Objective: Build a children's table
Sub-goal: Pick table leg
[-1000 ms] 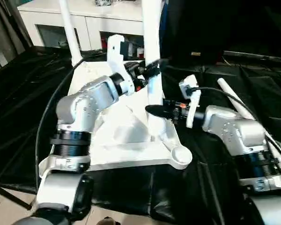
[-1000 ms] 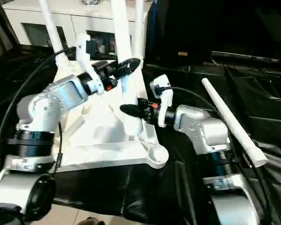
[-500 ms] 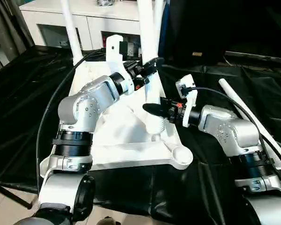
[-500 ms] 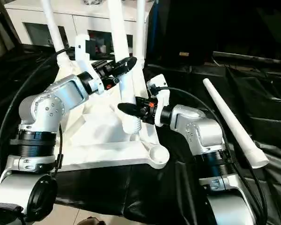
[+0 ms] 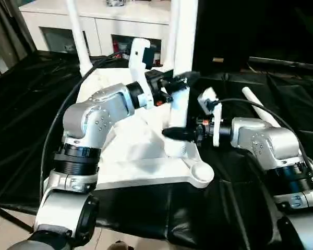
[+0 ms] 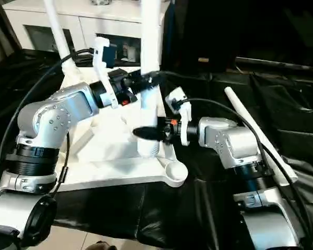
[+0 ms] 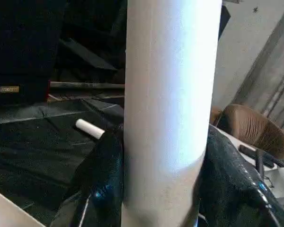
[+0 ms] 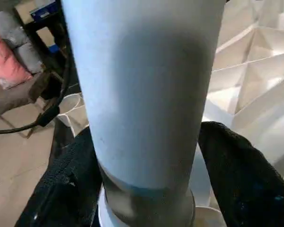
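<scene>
Both claws (image 5: 183, 79) (image 5: 173, 134) flank one upright leg (image 5: 180, 99); another leg (image 6: 258, 138) lies loose.

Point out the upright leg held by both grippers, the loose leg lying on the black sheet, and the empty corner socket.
upright leg (image 6: 149, 107), right eye view, mid shaft.
loose leg (image 6: 250, 130), right eye view, mid shaft.
empty corner socket (image 6: 175, 172), right eye view, round rim.

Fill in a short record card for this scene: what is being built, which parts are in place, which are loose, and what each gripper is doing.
Build: tabletop, underside up
Upright legs: far-left leg; held leg
Loose leg: spare leg, lying on black sheet
Near socket: empty socket
Left gripper: fingers around held leg, higher up
Right gripper: fingers either side near its base
</scene>
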Available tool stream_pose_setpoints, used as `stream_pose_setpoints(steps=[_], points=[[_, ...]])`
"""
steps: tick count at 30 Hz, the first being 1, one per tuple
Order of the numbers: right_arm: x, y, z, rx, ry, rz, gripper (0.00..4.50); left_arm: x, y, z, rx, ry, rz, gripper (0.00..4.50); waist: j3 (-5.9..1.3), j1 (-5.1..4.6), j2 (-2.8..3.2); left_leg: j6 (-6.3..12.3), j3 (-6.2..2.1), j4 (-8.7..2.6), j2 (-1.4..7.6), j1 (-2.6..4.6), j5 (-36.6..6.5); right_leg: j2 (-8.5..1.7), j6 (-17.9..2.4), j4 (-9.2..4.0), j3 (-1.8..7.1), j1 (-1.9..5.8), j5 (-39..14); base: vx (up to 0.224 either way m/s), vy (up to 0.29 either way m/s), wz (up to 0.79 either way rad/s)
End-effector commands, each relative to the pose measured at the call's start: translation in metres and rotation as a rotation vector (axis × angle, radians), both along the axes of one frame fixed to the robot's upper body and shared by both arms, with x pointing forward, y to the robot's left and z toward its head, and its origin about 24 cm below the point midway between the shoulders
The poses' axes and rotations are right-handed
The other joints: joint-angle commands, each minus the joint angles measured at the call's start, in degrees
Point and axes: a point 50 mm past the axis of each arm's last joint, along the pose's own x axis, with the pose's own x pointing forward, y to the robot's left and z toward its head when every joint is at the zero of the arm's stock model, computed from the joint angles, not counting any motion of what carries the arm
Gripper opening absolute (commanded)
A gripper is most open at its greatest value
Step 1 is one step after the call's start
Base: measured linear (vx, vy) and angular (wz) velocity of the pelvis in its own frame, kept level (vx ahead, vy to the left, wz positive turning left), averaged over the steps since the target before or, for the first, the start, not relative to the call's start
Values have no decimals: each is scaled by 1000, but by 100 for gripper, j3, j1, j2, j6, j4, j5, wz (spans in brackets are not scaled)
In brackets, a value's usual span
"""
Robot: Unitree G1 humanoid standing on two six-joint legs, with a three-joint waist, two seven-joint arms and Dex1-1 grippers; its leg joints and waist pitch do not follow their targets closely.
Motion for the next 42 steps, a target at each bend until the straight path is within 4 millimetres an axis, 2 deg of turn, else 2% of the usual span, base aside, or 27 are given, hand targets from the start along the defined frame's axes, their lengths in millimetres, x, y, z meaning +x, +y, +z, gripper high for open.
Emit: stream_pose_setpoints(steps=[1,7,8,16,17,24,25,27,32,42], points=[[3,0,3,-26,-6,0,317,-5,-2,7,2,-37,-39,182,-457,-4,-99,9,-78,-352,167,153,-746,-290,-1226,-347,210,301,-683,0,0,0],[2,2,4,-18,-2,13,317,-7,-2,7,8,-38,-57,182,-460,-1,-86,-24,-80,-355,170,160,-776,-284,-1225,-341,210,294,-660,0,0,0],[2,2,4,-13,-1,15,287,-7,-3,7,6,-38,-59,182,-462,1,-90,-25,-80,-353,167,155,-755,-286,-1226,-336,211,301,-624,0,0,0],[1,3,3,11,-2,27,233,-8,-2,7,-2,-35,-68,182,-465,-1,-86,-23,-81,-351,167,159,-773,-285,-1237,-336,209,299,-620,0,0,0],[0,3,3,16,-2,34,213,-8,-2,7,-3,-35,-68,182,-465,-1,-86,-21,-83,-351,167,154,-774,-283,-1237,-332,208,303,-607,0,0,0],[-1,4,3,27,-7,40,196,-8,-1,7,-7,-33,-70,182,-461,4,-80,-42,-84,-356,167,158,-815,-290,-1222,-342,209,298,-699,0,0,0],[0,4,3,29,-7,35,231,-8,-1,7,-7,-33,-70,182,-461,2,-85,-46,-84,-356,166,154,-807,-290,-1217,-343,210,300,-695,0,0,0],[0,4,3,29,-7,34,265,-8,-1,7,-7,-33,-70,182,-464,2,-83,-43,-84,-353,166,158,-795,-288,-1217,-340,210,297,-678,0,0,0],[3,4,1,9,-19,-4,301,-9,0,7,-3,-32,-79,182,-463,-1,-75,-65,-84,-356,166,160,-805,-288,-1233,-339,207,293,-674,0,0,0],[3,3,3,37,-14,7,307,-9,2,7,0,-33,-86,182,-464,-1,-71,-69,-85,-357,166,160,-830,-286,-1228,-335,209,297,-649,0,0,0]])
